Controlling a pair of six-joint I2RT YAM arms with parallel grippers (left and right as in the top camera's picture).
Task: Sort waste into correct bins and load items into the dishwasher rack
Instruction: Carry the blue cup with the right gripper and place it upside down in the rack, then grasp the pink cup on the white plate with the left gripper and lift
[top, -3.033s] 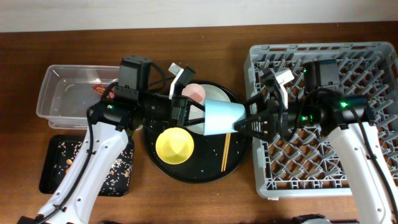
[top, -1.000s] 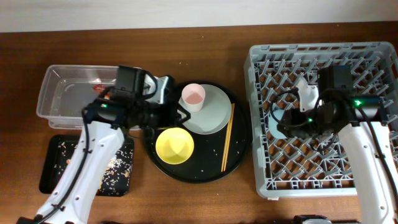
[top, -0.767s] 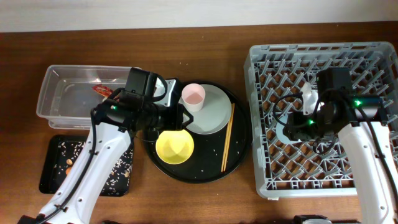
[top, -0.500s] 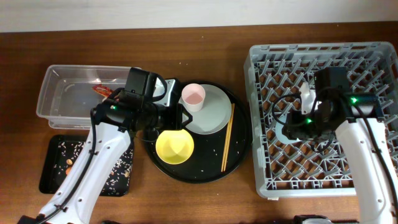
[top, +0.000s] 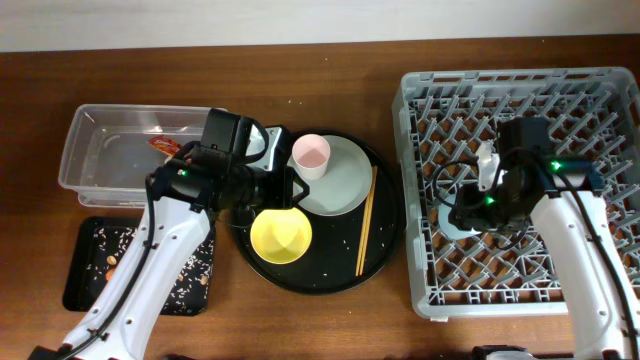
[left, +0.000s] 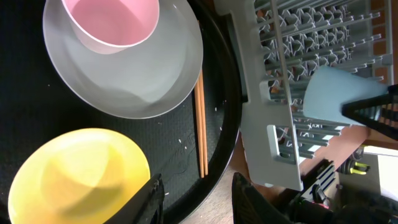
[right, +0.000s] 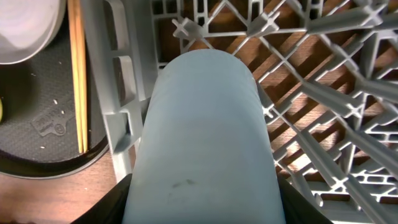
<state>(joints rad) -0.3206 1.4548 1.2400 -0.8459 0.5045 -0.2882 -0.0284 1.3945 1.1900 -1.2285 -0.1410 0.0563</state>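
Right gripper (top: 472, 208) of mine is clamped on the small blue cup (top: 450, 216), with a dark finger on either flank of it in my right wrist view; the cup is over the left part of the dishwasher rack (top: 520, 80), just inside its left wall and above the grid and pegs; whether it touches the grid I cannot tell.

My left gripper (left: 199, 200) hangs with its jaws apart and nothing between them; it is above the round black tray (top: 385, 255), at the far edge of the yellow bowl (top: 280, 233) and just beside the grey-green plate (top: 345, 188); the small pink cup (top: 310, 155) stands upright on that plate at its far left side; the two chopsticks (top: 366, 222) lie side by side on the tray, just to the right of the plate, and pale crumbs are scattered near them.

At my far left, the clear tub (top: 90, 150) holds the red snack wrapper (top: 165, 145); the shallow black tray (top: 85, 270) nearer to me carries pale food scraps (top: 108, 262).
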